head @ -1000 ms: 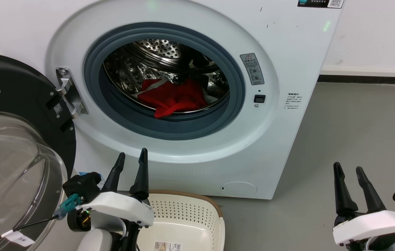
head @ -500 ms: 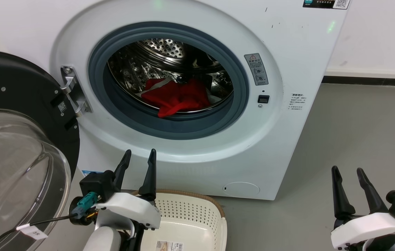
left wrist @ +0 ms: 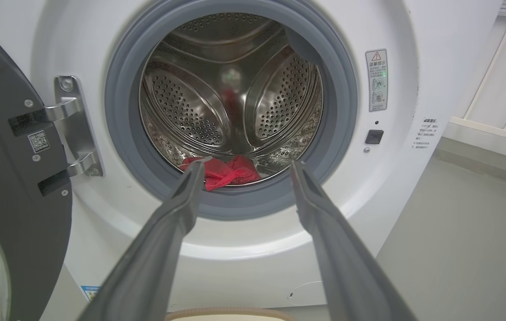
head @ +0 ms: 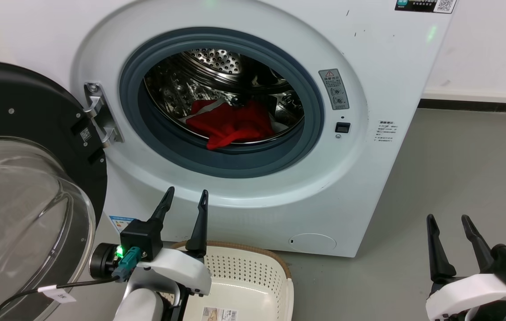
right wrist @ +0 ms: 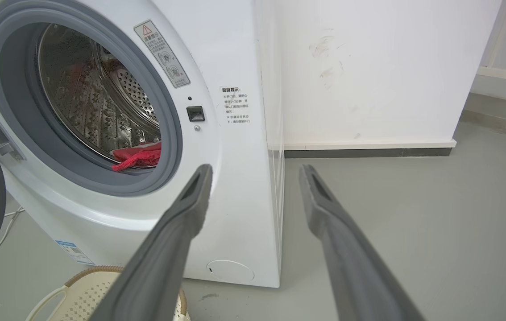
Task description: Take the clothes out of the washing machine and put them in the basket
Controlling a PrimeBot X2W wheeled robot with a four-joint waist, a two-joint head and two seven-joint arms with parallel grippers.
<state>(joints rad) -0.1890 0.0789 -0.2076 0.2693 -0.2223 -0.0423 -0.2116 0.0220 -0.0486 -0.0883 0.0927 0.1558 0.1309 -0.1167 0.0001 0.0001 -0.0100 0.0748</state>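
My left gripper (head: 187, 191), fingers spread and empty, points at red clothes (head: 230, 125) inside the washing machine (head: 369, 67); my right gripper (head: 447, 217) hangs equally spread.

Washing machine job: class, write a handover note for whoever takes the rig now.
Left gripper: open, empty, above the low cream perforated plastic basket.
Right gripper: open, empty, over grey floor.
Bright red garments with white panels: in the steel drum of the large white front-loading washing machine, door open.
Basket: on the floor before the machine, visible part empty.
Done: none transferred. Left: all garments.
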